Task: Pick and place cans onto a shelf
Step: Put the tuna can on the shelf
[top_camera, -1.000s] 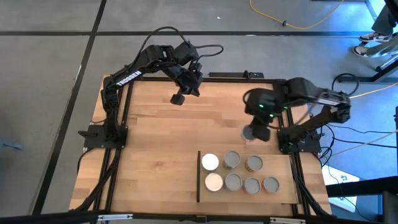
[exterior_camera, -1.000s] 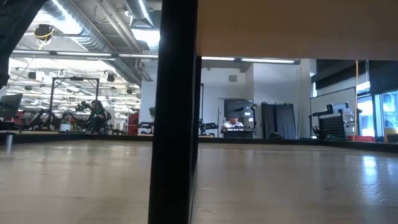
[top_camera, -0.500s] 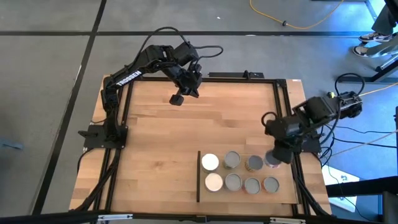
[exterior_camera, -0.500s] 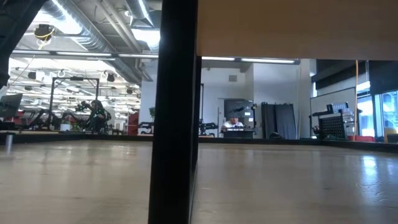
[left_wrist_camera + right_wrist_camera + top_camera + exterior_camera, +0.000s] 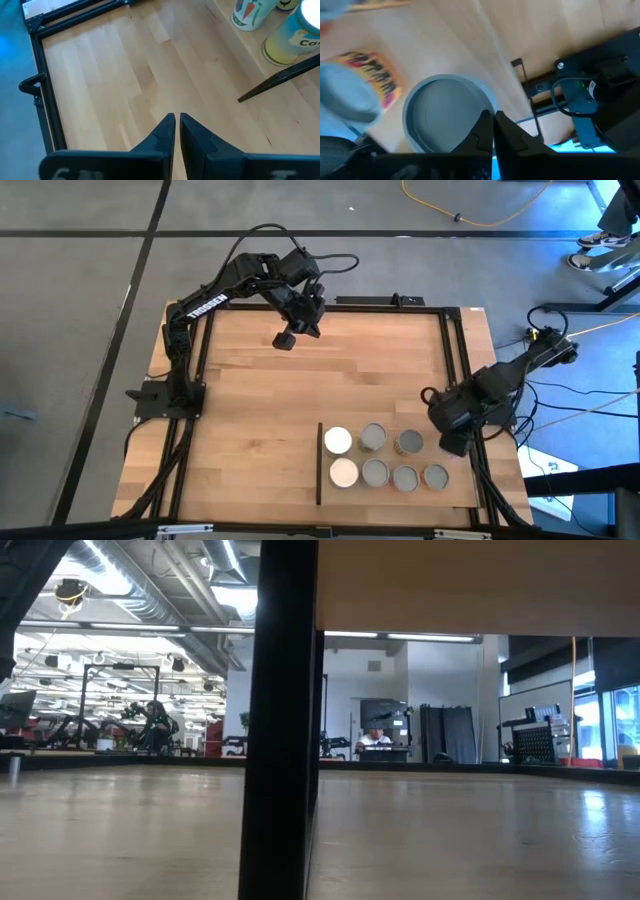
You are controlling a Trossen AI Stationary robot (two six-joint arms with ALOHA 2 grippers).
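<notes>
Pale plank tabletop [image 5: 300, 400] in a black frame fills the scene; the shelf [image 5: 460, 490], a flat light-wood board, lies at its near right, carrying short round metal cans [image 5: 374, 438] in two tidy rows; the right gripper [image 5: 452, 442] hovers beside them, fingers pressed together, seemingly finishing a placement; the left gripper [image 5: 285, 339] waits over the far side, fingers nearly together, empty.

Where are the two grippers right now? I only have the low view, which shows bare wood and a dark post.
Observer: The right gripper is at the shelf's right end; the left gripper hangs over the table's far side.
Operator: How many cans are shelved?
Observer: Seven cans show from above, in two rows.
Operator: Is the right gripper holding one?
Observer: Its fingers are shut, with a grey can top just beyond them; a grip I cannot confirm.
</notes>
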